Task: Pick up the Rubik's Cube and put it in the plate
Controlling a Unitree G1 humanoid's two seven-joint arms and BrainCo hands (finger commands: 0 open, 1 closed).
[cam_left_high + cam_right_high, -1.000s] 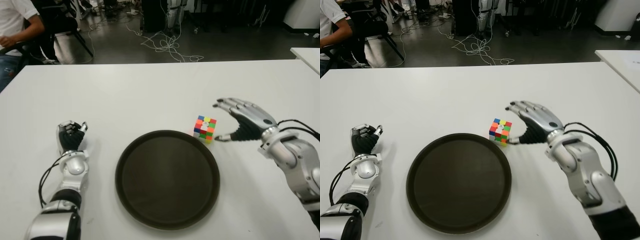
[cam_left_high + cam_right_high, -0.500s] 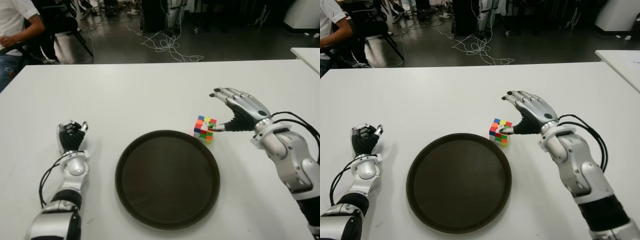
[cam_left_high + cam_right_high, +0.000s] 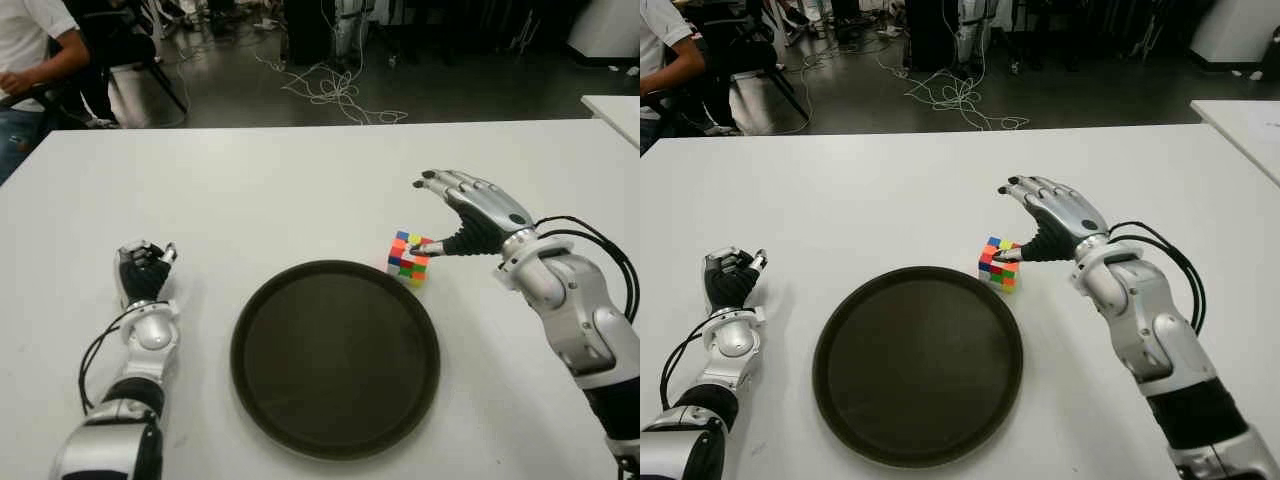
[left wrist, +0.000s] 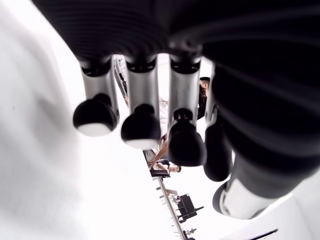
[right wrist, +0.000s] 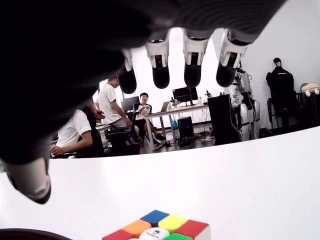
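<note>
Silver metal fingers (image 3: 462, 187) of the robot's right hand (image 3: 470, 214) arch spread above the multicoloured Rubik's Cube (image 3: 409, 258), the dark-tipped thumb reaching its top right edge, apparently touching, though contact is hard to confirm. The hand grips nothing. The cube sits on the white table (image 3: 300, 190), just beside the upper right rim of the round dark brown plate (image 3: 335, 357). Left of the plate, the left hand (image 3: 142, 270) shows with fingers curled in, holding nothing. A seated person (image 3: 28, 60) appears beyond the table's far left corner.
</note>
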